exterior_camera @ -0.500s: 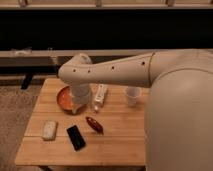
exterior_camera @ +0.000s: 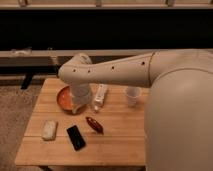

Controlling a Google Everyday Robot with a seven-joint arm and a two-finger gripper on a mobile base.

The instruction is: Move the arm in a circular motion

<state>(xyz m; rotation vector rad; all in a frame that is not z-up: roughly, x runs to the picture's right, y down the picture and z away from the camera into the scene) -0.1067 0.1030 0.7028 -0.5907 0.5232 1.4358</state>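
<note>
The cream-white arm (exterior_camera: 115,70) reaches in from the right. Its bulbous elbow (exterior_camera: 75,70) is over the table's back left, and the narrower wrist segment (exterior_camera: 81,95) points down. The gripper (exterior_camera: 79,107) is at the wrist's lower end, well above the right rim of an orange bowl (exterior_camera: 63,98). The arm's large shoulder segment (exterior_camera: 180,115) fills the right side and hides the table's right end.
On the wooden table (exterior_camera: 115,145) are a white bottle lying down (exterior_camera: 100,96), a clear cup (exterior_camera: 132,95), a red-brown object (exterior_camera: 94,124), a black phone (exterior_camera: 76,137) and a pale pouch (exterior_camera: 49,129). Carpet (exterior_camera: 15,115) lies at the left and a dark bench (exterior_camera: 30,57) behind.
</note>
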